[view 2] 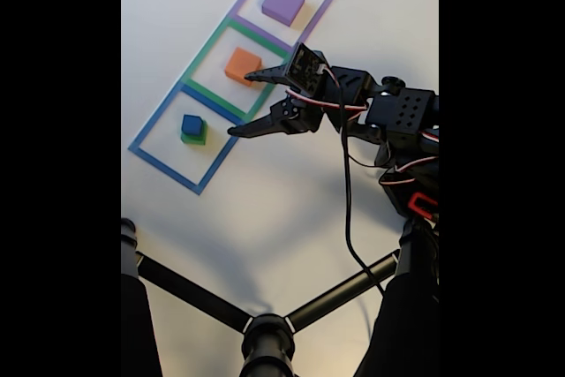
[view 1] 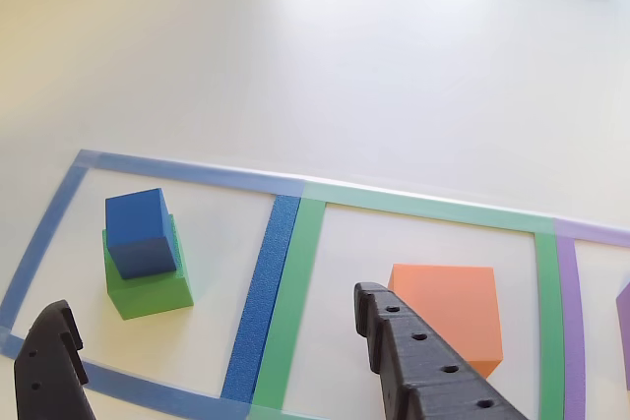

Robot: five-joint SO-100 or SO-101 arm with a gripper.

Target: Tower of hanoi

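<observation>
**Gripper spread above taped squares, nothing held**

We note a white table (view 2: 282, 209) with three taped squares in a row: blue, green, purple. The blue cube (view 1: 141, 233) sits askew atop the green cube (view 1: 150, 282) in the blue square; the orange cube (view 1: 451, 317) lies in the green square, the purple cube (view 2: 283, 1) in the purple. The arm reaches in from the table's right edge in the fixed view, gripper (view 2: 245, 104) spread wide, empty, between blue and green squares.
</observation>
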